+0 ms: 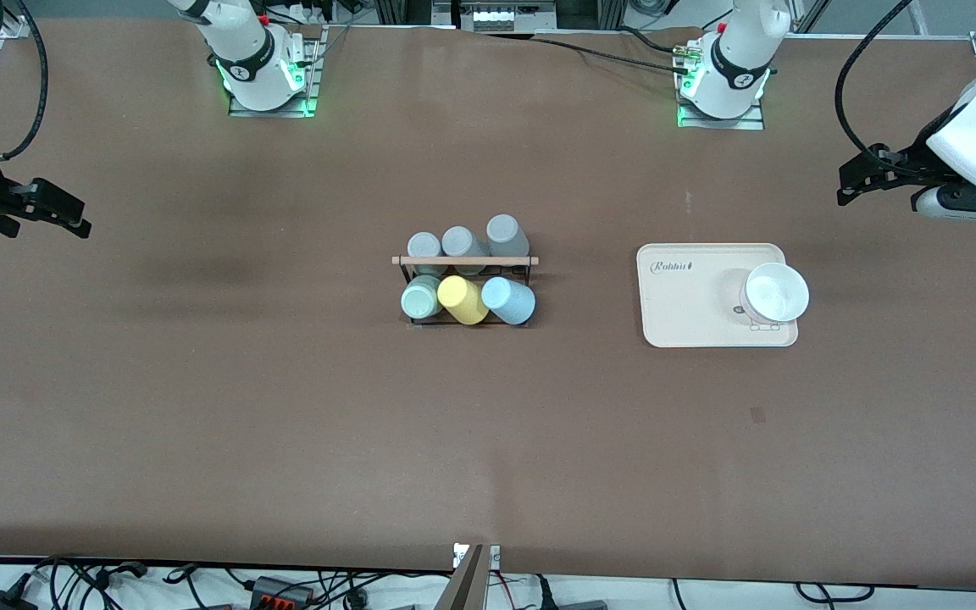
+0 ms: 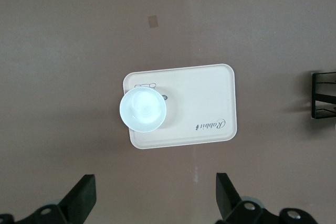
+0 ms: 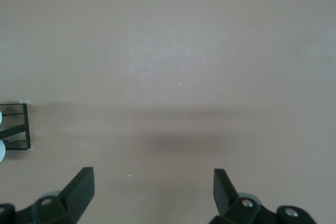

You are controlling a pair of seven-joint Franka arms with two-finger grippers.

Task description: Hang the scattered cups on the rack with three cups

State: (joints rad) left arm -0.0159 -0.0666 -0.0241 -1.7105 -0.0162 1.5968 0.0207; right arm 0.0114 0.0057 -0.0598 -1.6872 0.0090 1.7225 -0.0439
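**Rack looking full, both arms parked wide**

I'm reading the rack (image 1: 464,288) as my landmark at mid-table, and it's carrying six tumblers: three grey tumblers (image 1: 463,241) on its side farther from the front camera, and on the nearer side the pale mint green cup (image 1: 420,299), the yellow tumbler (image 1: 462,300) and the light blue cup (image 1: 508,300). The wooden rod (image 1: 464,261) is running across the top between the two rows. I'm judging the hanging as done, or all but done: all three task cups are sitting on the rack, and I'm seeing no loose cup on the table around it.

The left gripper (image 1: 851,180) is hovering well apart from the rack, past the cream tray (image 1: 683,318) toward the left arm's end, fingers spread wide and holding nothing. The right gripper (image 1: 73,216) is hanging over bare table toward the right arm's end, likewise spread and empty. Both arms are waiting.

The left wrist view is giving me the tray (image 2: 210,98) straight down, with a white bowl (image 2: 143,109) on it, and only a sliver of the rack at its edge. The right wrist view is catching just a corner of the rack's frame (image 3: 21,127); the cups themselves are only fully readable from the front.
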